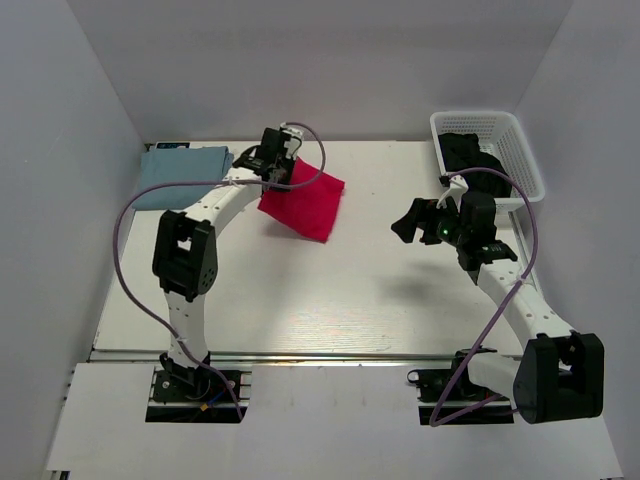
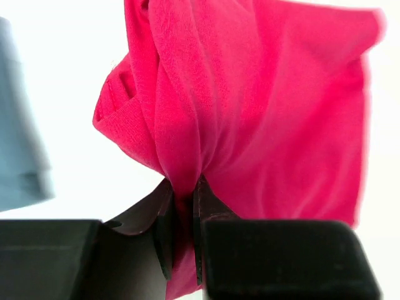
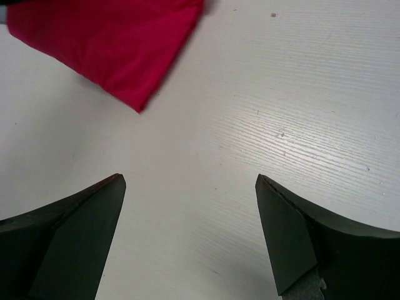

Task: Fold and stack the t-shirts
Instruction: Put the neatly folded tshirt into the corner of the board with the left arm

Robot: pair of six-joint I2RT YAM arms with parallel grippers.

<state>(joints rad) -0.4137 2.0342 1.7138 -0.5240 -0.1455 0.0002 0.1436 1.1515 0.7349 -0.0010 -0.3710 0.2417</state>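
Note:
The crimson red t-shirt hangs folded from my left gripper at the back middle-left of the table, its lower edge near the surface. In the left wrist view the left gripper is shut on a bunched fold of the red t-shirt. The pale blue-grey t-shirt lies folded at the back left, also showing in the left wrist view. My right gripper is open and empty above the table at right; its view shows a corner of the red t-shirt ahead.
A white lattice basket stands at the back right with dark cloth inside it. White walls enclose the table on the left, back and right.

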